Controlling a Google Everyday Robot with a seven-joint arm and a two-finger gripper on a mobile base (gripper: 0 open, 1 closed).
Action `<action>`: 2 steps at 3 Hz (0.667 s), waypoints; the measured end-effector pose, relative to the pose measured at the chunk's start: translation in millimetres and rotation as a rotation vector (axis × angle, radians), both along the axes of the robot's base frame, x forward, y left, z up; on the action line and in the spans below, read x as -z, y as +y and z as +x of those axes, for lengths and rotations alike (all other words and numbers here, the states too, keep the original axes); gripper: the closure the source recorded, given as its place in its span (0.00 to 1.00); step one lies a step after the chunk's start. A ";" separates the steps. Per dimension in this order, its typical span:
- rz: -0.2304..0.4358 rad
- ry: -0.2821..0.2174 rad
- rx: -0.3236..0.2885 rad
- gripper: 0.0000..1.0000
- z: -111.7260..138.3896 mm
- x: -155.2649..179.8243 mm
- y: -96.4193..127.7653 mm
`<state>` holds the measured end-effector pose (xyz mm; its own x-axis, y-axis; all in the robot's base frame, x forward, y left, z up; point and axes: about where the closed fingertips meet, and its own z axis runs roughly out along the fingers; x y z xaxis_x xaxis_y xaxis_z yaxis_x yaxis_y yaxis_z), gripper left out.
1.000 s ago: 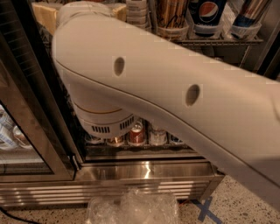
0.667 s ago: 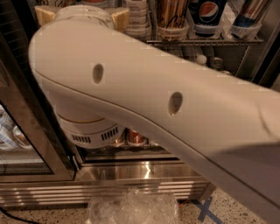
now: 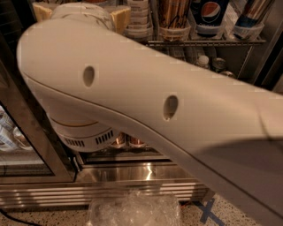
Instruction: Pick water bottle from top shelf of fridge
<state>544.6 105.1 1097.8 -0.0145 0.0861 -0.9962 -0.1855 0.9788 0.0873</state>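
- The dark-framed door (image 3: 39, 148) stands at my left.
- The arm (image 3: 146, 84) fills my view, crossing the fridge (image 3: 146, 173).
- The gripper is partly in sight beyond it; it is wide open.
- I cannot tell where the water bottle is.
- 1 Pepsi cup (image 3: 210, 12) sits on a rack (image 3: 230, 43), upper right.

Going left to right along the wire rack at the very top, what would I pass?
White tubs → brown striped cup → Pepsi cup → blue-and-silver can. The gripper's jaws are partly in view.

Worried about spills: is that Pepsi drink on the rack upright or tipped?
Upright: the Pepsi drink stands straight in its clear tray, logo level. The gripper is partly in view; the white arm fills the picture.
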 end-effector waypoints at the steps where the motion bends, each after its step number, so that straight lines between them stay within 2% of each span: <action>1: 0.010 0.000 0.002 0.01 2.1 2.6 5.8; 2: 0.007 0.010 0.019 0.10 7.1 9.2 5.0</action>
<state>551.6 110.1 1088.6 -0.0226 0.0937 -0.9953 -0.1659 0.9814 0.0962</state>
